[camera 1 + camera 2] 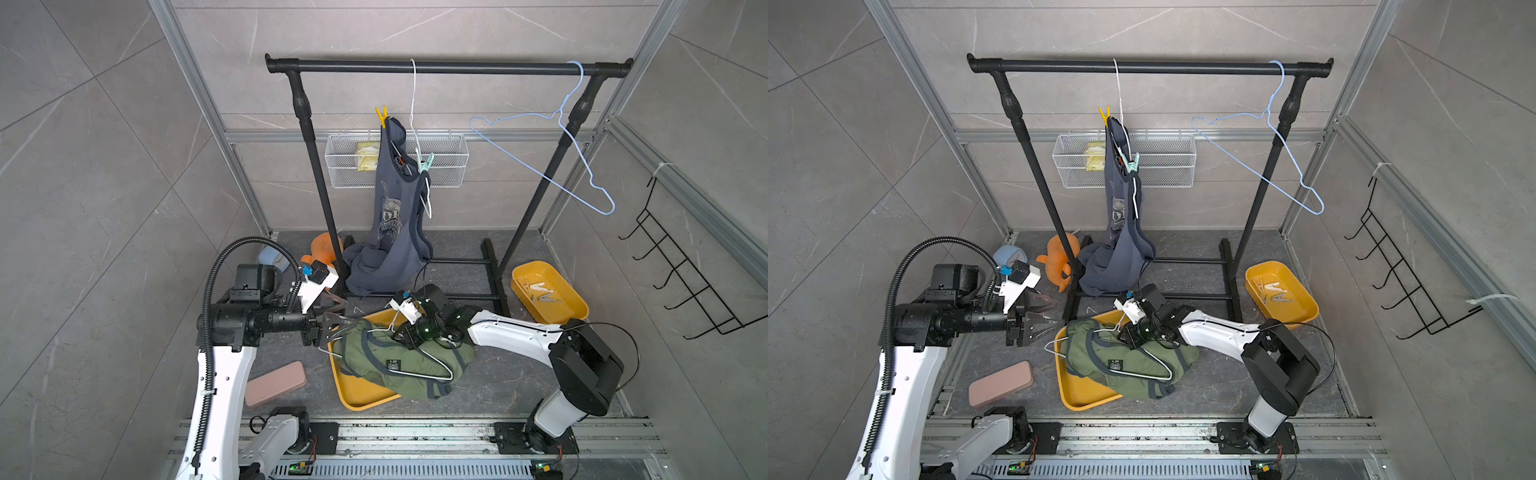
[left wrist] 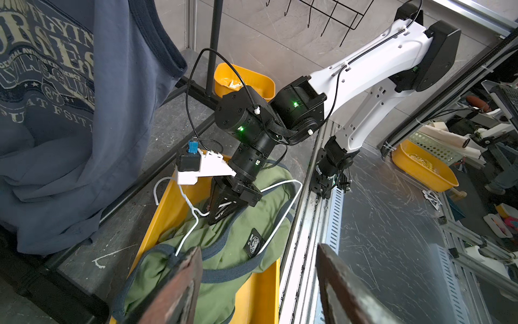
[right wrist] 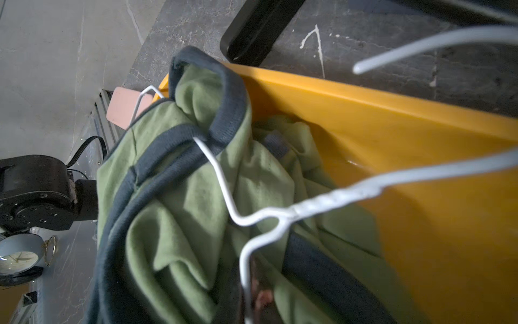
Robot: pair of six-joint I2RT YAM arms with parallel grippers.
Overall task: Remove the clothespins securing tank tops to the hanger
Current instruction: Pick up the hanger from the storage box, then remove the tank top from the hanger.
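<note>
On the yellow tray [image 1: 357, 395], right gripper [image 2: 216, 219] clenched on white hanger [image 3: 330, 196] atop olive top [image 1: 374, 353], probably pinning it; left gripper [image 1: 351, 312] gaping beside tray; yellow clothespin [image 1: 381, 116], mint clothespin [image 1: 426, 163] behind tray, still clipping hung blue top [image 1: 390, 232].

R gripper [image 2: 217, 216] tips are pinched together down in the olive tank tops [image 1: 399, 357], can't see what's caught, if anything. Heap could be 1 top or 2, idk. Clothespins [image 1: 540, 291] in the small yellow tray [image 1: 569, 318] are too tiny to count. L gripper [image 2: 259, 249] fingers [image 2: 179, 283] are blurry and cut off at the frame edge.
</note>
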